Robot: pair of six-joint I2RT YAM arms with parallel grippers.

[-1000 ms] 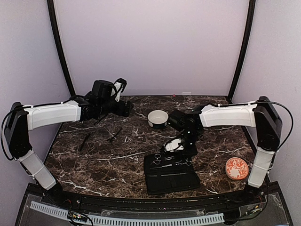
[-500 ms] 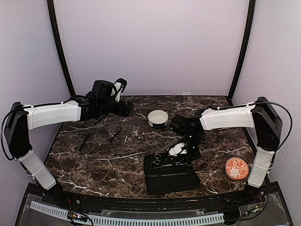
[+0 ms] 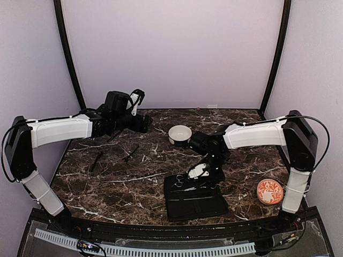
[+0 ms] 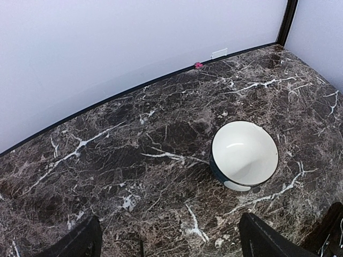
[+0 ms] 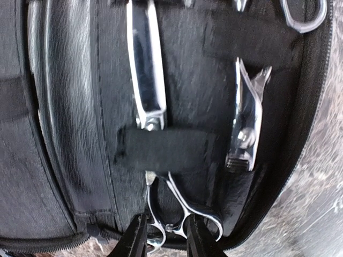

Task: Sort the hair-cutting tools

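Observation:
A black case (image 3: pixel 193 202) lies open at the front centre of the table. Silver scissors (image 5: pixel 146 80) lie in it, their blades tucked under an elastic strap (image 5: pixel 163 149). My right gripper (image 5: pixel 165 239) is part open around the scissors' ring handles at the case's edge, a finger on each side; from above the right gripper (image 3: pixel 199 174) is at the case's far end. A silver clip (image 5: pixel 245 120) sits beside the scissors. Two thin black sticks (image 3: pixel 97 160) (image 3: pixel 131 153) lie on the left of the table. My left gripper (image 4: pixel 171 247) hovers open and empty at the back left.
A white bowl (image 4: pixel 244 152) (image 3: pixel 180 134) with a dark outside stands at the back centre, between the two arms. An orange patterned disc (image 3: pixel 269 191) lies at the front right. The marble table (image 3: pixel 134 182) ends at a wall behind.
My right gripper has moved down a little at the far end of the case with the scissors. The left arm has not moved.

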